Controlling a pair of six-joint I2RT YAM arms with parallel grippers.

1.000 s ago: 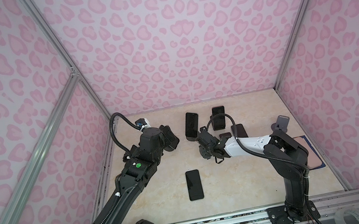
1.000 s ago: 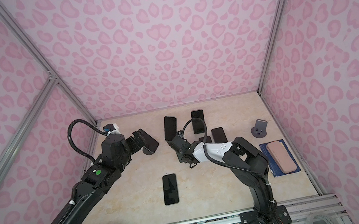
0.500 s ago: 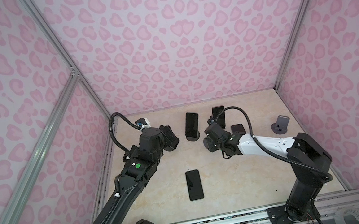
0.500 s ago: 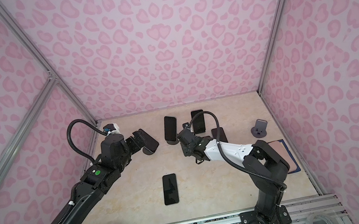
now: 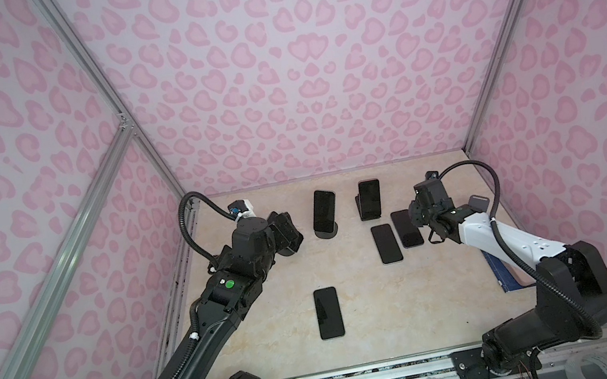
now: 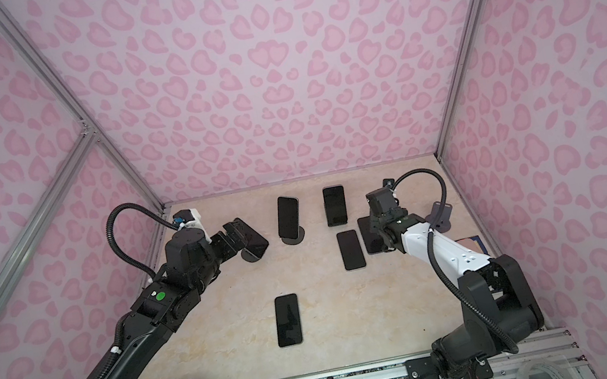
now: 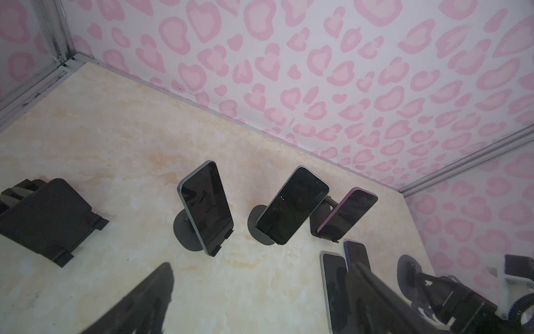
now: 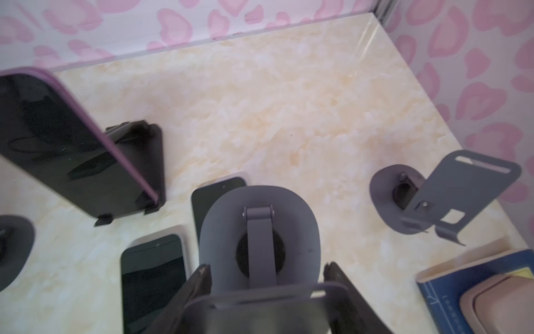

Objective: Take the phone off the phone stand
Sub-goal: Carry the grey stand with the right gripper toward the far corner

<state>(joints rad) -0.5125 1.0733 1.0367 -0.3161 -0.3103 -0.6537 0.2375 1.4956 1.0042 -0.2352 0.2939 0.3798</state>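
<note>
Three dark phones lean on stands along the back: a left one (image 6: 256, 244) (image 7: 206, 205), a middle one (image 5: 325, 212) (image 7: 291, 205) on a round-based stand (image 5: 327, 232), and a purple-edged one (image 5: 370, 200) (image 8: 72, 144) on a black stand. My left gripper (image 6: 234, 234) (image 7: 261, 266) is open, high above the table, with nothing between its fingers. My right gripper (image 5: 417, 212) (image 8: 265, 267) is shut on the plate of an empty grey phone stand (image 8: 260, 225), above two phones lying flat.
Two phones (image 5: 386, 243) (image 5: 405, 228) lie flat at the right, another (image 5: 328, 312) at the front middle. An empty grey stand (image 5: 479, 203) (image 8: 450, 196) is by the right wall, a blue book (image 8: 468, 289) before it. An empty black stand (image 7: 43, 217) sits at the far left.
My right gripper has swung from the middle to the right and a little back, staying shut. The left arm has barely moved and is still open.
</note>
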